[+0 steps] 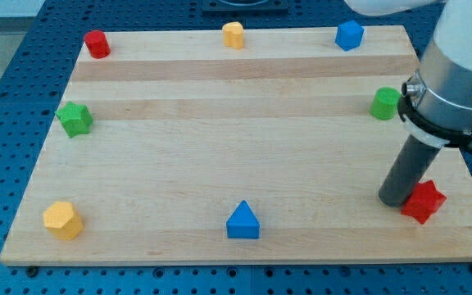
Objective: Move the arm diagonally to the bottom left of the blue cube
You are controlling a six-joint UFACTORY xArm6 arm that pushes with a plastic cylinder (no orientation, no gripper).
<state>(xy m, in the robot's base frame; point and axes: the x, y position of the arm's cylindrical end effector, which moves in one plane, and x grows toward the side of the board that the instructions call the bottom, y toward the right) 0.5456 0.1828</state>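
Observation:
The blue cube [349, 35] sits near the top edge of the wooden board, toward the view's right. My tip [396, 199] rests on the board at the lower right, far below the blue cube and a little to its right. It touches or nearly touches the red star block [423, 201] on that block's left side. The rod runs up from the tip to the arm's grey body [459, 78] at the right edge.
A green cylinder [385, 104] stands at the right edge, partly behind the arm. A blue triangle [242, 221] lies bottom centre, a yellow hexagon [62, 220] bottom left, a green star [74, 119] left, a red cylinder [97, 43] top left, a yellow block [233, 35] top centre.

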